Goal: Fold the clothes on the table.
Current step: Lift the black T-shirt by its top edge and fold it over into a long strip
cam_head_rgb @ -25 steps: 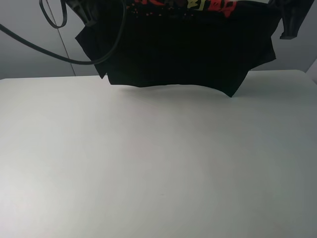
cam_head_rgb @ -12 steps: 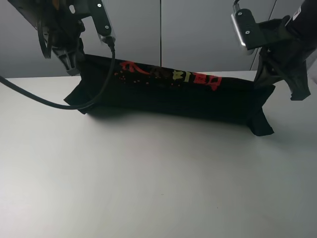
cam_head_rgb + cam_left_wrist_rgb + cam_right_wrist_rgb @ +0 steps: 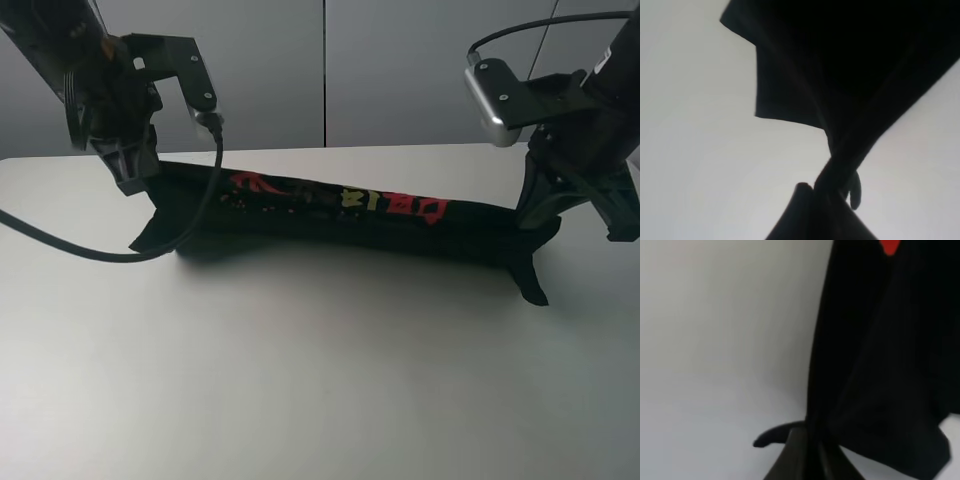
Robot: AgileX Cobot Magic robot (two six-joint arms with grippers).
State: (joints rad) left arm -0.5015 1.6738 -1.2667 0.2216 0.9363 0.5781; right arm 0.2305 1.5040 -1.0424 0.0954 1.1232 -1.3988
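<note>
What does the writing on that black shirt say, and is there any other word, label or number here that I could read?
Black T-shirt, printed band: red and yellow characters, creased and too blurred to read.
Right wrist view, red scrap on the same shirt: cut off at the picture's edge, unreadable.
Nothing else: no other text shows, the table included.

Both sets of jaws buried in the black shirt (image 3: 330,232) — printed characters (image 3: 400,206) too crumpled to read.
</note>
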